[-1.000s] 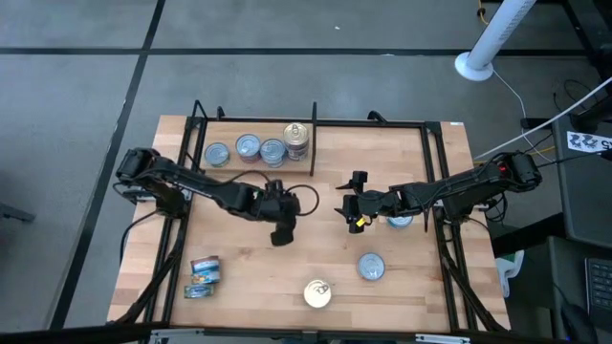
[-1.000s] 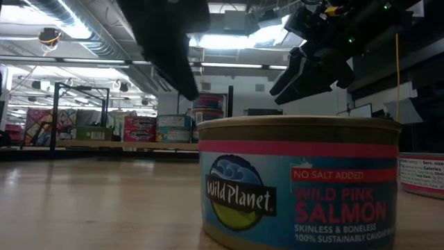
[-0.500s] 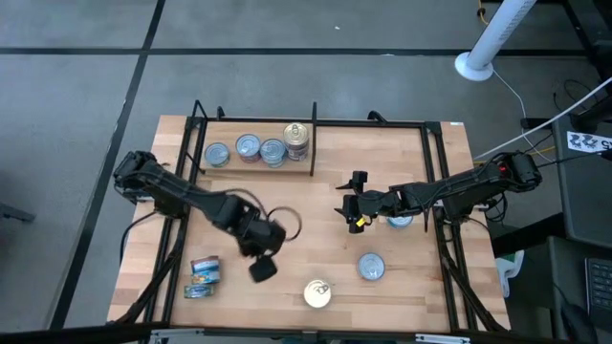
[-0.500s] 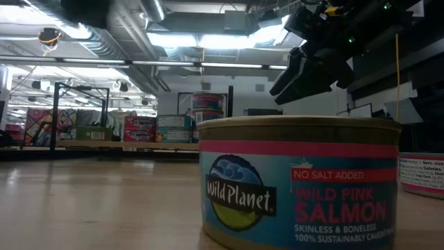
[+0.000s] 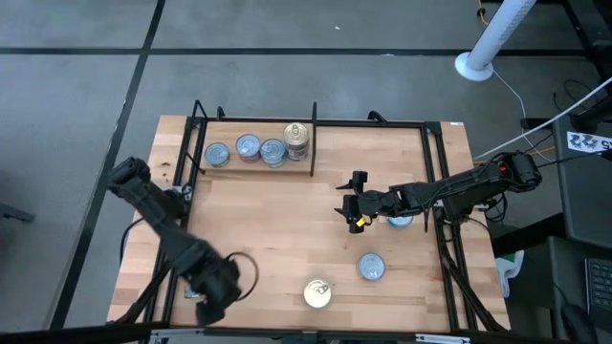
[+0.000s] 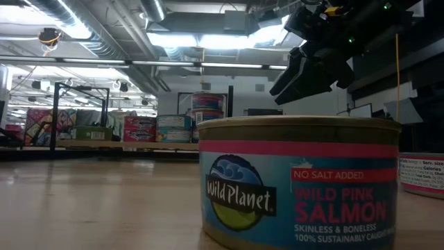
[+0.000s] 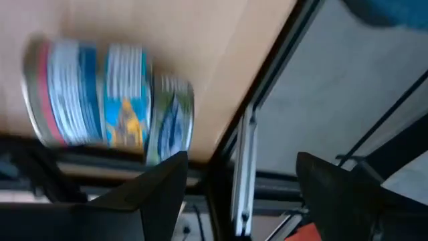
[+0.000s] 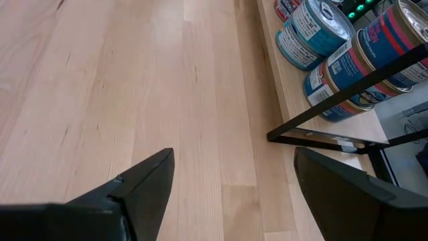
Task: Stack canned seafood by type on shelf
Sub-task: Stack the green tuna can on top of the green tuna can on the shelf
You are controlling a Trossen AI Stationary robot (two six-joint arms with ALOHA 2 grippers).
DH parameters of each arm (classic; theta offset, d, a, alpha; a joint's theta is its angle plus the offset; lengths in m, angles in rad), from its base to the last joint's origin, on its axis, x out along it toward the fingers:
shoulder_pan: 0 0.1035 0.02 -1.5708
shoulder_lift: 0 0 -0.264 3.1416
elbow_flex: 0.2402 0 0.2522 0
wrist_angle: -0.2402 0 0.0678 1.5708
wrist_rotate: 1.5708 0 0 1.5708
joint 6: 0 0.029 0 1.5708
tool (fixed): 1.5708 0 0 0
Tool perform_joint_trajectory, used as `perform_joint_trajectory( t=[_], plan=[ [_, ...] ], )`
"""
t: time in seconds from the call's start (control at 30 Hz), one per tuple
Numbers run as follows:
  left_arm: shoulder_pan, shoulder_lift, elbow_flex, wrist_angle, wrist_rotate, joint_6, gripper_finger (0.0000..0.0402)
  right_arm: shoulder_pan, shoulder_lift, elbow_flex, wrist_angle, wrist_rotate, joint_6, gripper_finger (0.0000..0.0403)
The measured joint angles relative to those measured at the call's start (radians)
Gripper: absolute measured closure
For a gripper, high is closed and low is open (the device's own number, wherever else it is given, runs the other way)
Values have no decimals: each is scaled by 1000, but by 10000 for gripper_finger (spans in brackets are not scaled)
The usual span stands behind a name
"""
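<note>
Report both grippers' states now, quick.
Left gripper: open, holding nothing, beside the tins lying on their sides.
Right gripper: open, empty, over the middle of the board.

The table is evenly lit from bright ceiling strip lights [image 6: 208, 40]; the labelled round tins [image 7: 107, 100] are motion-blurred.

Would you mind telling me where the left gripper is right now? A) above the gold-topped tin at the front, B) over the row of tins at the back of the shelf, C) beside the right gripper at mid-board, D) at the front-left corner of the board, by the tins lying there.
D: in the high view the left gripper sits at the board's front-left corner, and its wrist view shows the labelled tins lying just ahead of its open fingers.
</note>
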Motion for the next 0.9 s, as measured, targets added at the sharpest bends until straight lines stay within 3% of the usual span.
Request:
perform_joint_trajectory(
  t=[0.37,0.57,0.77,0.9],
  plan=[
    [-186,7,-21,-26,-58,-125,130,0,0,0,0,0,0,95],
    [-202,32,-67,-45,-112,-128,130,0,0,0,0,0,0,95],
    [-201,34,-111,-96,-145,-226,130,0,0,0,0,0,0,95],
    [-202,34,-113,-66,-145,-188,130,0,0,0,-1,-21,0,95]
  ],
)
